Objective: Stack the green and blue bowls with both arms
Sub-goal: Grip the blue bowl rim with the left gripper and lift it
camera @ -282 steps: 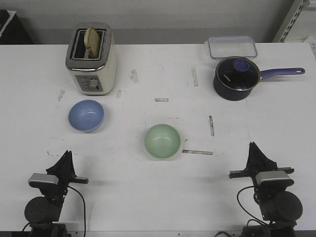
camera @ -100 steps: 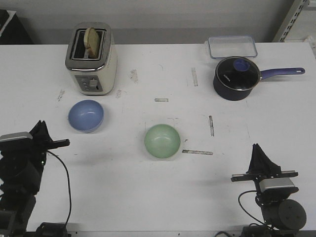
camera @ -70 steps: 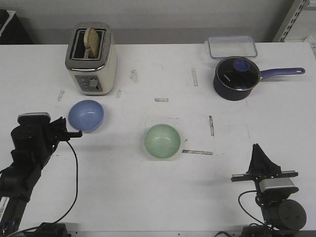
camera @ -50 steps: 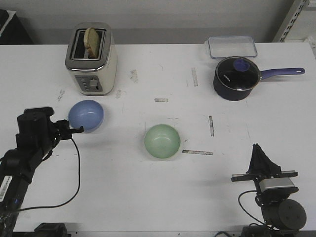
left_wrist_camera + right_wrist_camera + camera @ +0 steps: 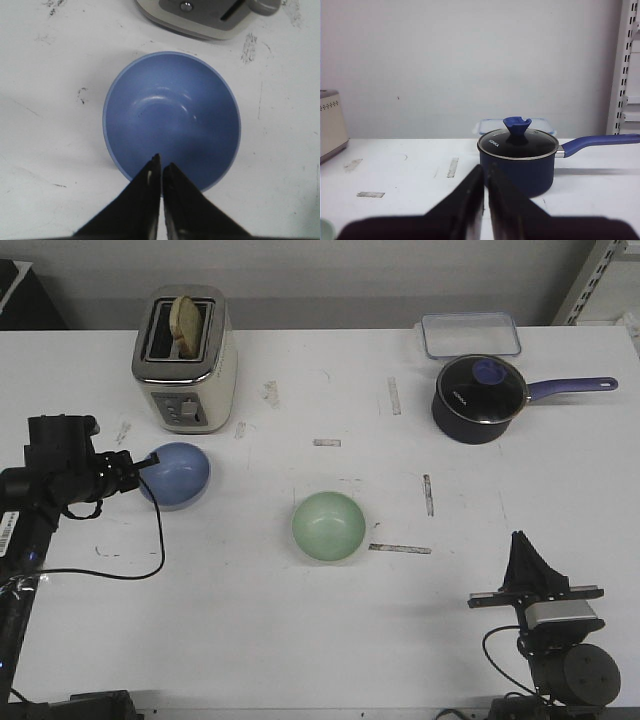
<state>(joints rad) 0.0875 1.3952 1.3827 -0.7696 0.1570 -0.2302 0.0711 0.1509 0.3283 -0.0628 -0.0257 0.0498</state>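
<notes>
Pale blue bowl (image 5: 172, 117), smooth, upright.

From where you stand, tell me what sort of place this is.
Probably a robot lab bench staged as a kitchen: a scuffed white table with tape marks, a toaster, a lidded saucepan, and metal shelving against a bare wall.

**Table layout**

Toaster (image 5: 186, 358) back left. Just in front of it, blue bowl (image 5: 176, 475). Left gripper (image 5: 148, 461) at that bowl's left rim, tips over the rim. Green bowl (image 5: 329, 526) near table centre, well apart from the first. Pan (image 5: 481, 397) back right, box (image 5: 470, 335) right behind it. Right gripper (image 5: 522, 555) front right, apart from everything.
</notes>
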